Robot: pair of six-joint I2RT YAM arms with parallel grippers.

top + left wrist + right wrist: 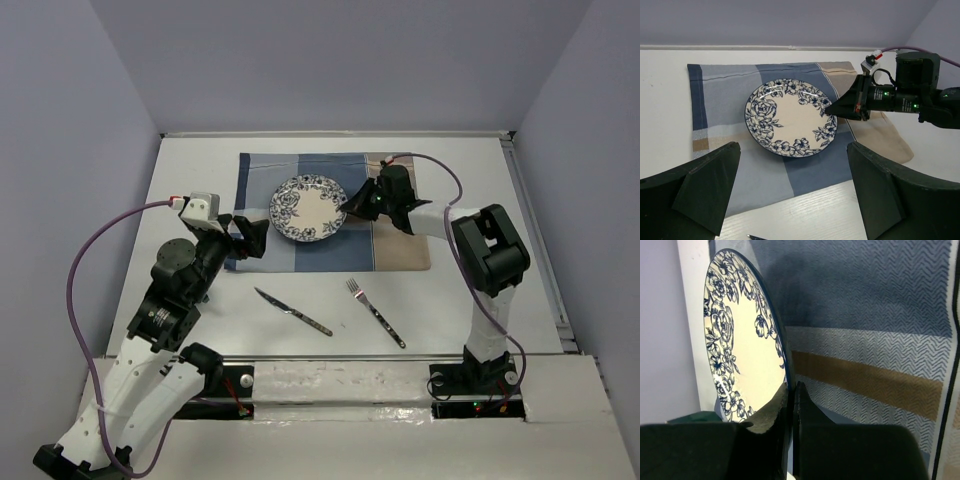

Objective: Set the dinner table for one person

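Round, glossy blue-floral plate point(307, 209) on herringbone-weave striped cloth point(300, 256)

Floral plate point(740, 355), rim pinched between jaws, striped cloth point(865, 315) behind

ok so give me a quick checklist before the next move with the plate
1. Grip: right gripper shut on the plate rim: ok.
2. Placement: plate over the striped cloth, near its middle: ok.
3. Plate resting flat on the cloth rather than lifted: cannot tell.
4. The left gripper open and clear of the plate: ok.
5. Cutlery beside the plate: not ok; knife and fork lie on the bare table, off the cloth.
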